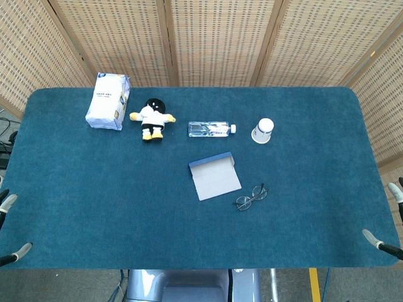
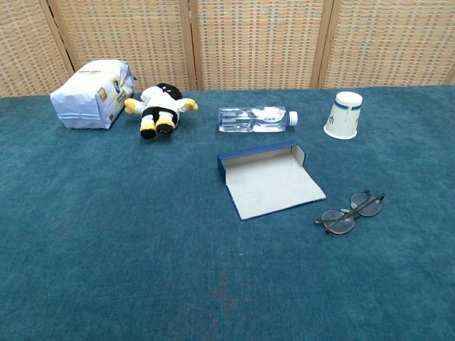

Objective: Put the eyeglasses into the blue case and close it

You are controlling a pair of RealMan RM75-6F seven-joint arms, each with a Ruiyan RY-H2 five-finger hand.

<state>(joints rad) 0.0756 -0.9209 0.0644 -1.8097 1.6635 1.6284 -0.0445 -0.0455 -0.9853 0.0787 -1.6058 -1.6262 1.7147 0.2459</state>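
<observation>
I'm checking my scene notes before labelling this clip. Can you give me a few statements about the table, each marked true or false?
1. The blue case lies open. True.
2. The eyeglasses are inside the case. False: they lie on the cloth beside it, on the paper cup's side.
3. The water bottle stands upright. False: it lies on its side.
4. The paper cup is upside down. True.
5. The plush toy lies between the white bag and the bottle. True.
6. A robot hand holds the eyeglasses. False: nothing touches them.
</observation>
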